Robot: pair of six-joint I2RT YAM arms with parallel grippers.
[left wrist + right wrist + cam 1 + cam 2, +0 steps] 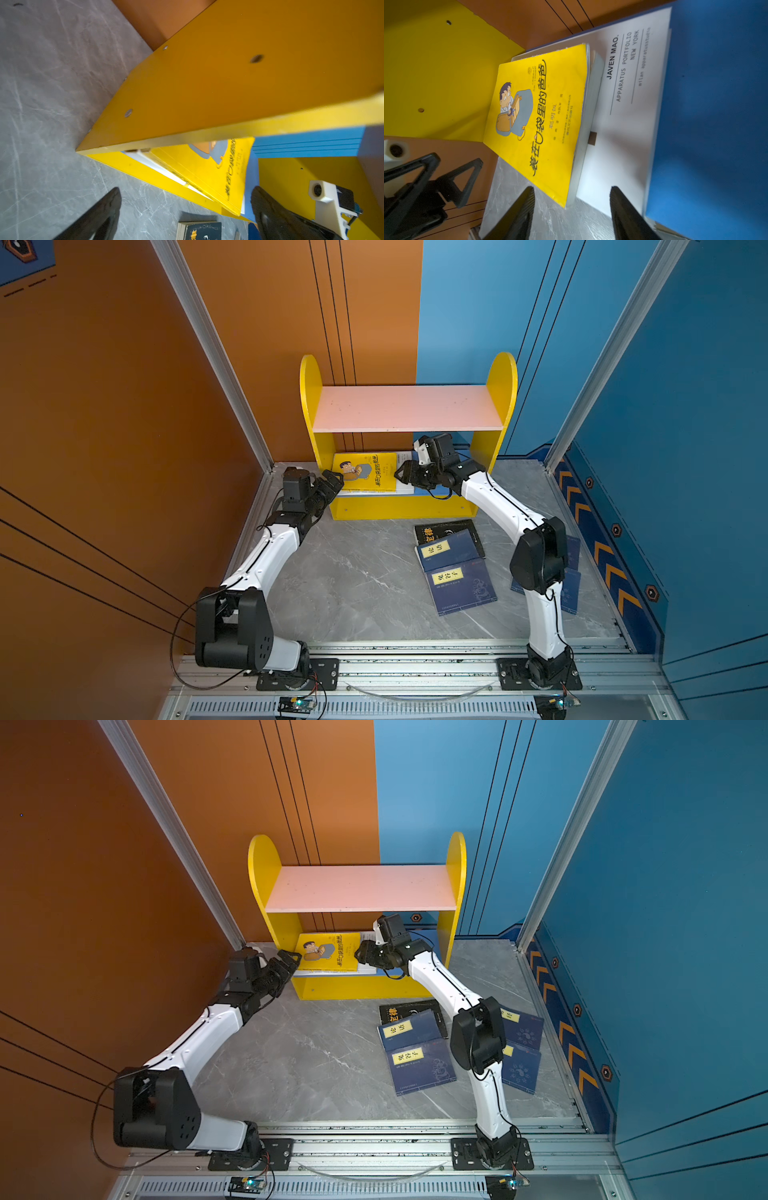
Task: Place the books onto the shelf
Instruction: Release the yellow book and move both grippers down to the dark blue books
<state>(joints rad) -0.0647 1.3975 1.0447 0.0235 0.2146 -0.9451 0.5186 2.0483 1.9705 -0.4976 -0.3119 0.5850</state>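
Yellow cartoon paperback (365, 471) flat atop white paperback (623, 135) on yellow 2-tier shelf (309, 406), blue lower board (716, 104). Right gripper (399, 475) at its 3 o'clock, jaws parted, empty. Left gripper (336, 479) at 9 o'clock, jaws spread wide, empty.

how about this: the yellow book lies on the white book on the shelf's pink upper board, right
Wrong board: the yellow book lies on the white book on the shelf's blue lower board; the pink upper board holds nothing. Both top views and the right wrist view show it.
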